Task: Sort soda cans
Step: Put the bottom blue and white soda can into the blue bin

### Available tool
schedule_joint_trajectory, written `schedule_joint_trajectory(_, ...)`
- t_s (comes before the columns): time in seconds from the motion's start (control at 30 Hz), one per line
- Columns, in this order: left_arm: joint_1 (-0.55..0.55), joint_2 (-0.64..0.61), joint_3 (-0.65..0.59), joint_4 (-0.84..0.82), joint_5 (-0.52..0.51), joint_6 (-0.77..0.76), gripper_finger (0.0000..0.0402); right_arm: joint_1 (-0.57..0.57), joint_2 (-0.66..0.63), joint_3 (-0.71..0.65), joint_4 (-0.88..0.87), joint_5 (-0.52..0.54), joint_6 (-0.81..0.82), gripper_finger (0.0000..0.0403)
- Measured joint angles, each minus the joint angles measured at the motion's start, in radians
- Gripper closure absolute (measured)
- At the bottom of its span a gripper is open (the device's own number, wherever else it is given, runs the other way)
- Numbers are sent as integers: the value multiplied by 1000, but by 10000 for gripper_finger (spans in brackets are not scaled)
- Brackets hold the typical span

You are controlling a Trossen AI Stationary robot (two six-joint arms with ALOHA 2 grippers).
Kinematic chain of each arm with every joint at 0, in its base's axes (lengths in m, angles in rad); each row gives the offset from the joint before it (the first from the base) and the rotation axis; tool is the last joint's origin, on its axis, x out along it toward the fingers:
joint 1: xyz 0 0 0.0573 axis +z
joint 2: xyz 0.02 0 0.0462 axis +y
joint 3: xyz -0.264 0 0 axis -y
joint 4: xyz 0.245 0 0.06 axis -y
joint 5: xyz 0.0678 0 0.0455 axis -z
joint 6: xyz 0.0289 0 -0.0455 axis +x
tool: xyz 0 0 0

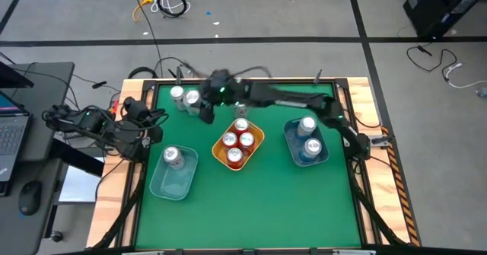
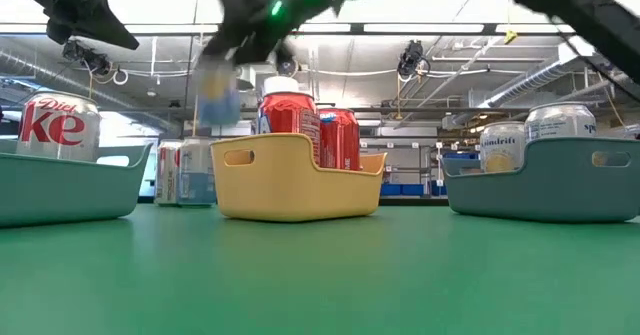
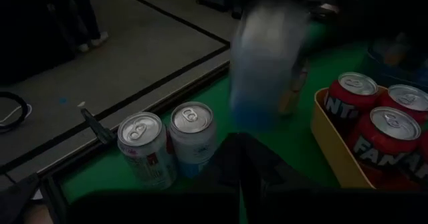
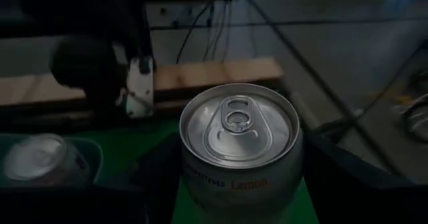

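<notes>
Soda cans (image 1: 246, 140); three bins (image 1: 173, 183).

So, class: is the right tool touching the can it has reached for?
Touching. In the right wrist view the light blue can sits between the right tool's dark fingers; the low view shows it lifted off the table.

Red cans (image 1: 237, 142) in yellow bin (image 1: 257, 150); silver-grey can (image 1: 173, 157) in translucent blue-grey bin (image 1: 169, 185); green table (image 1: 251, 202).
</notes>
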Motion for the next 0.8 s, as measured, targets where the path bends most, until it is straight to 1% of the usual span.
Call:
schedule_joint_trajectory(0.17, 0, 0, 0, 27, -3, 39, 400, -24, -232, 7, -202, 89, -45, 151)
schedule_joint_trajectory(0.3, 0, 0, 0, 52, -3, 72, 400, -41, -354, 2, -407, 160, -44, 151)
schedule_joint_trajectory(0.47, 0, 0, 0, 53, -2, 73, 400, -49, -498, 2, -588, 183, 13, 151)
schedule_joint_trajectory(0.6, 0, 0, 0, 63, 0, 73, 400, -50, -597, -24, -679, 243, 47, 151)
schedule_joint_trajectory(0.7, 0, 0, 0, 72, 3, 73, 400, -38, -663, -93, -714, 259, 89, 151)
schedule_joint_trajectory(0.8, 0, 0, 0, 73, 5, 73, 400, -23, -764, -192, -717, 268, 134, 151)
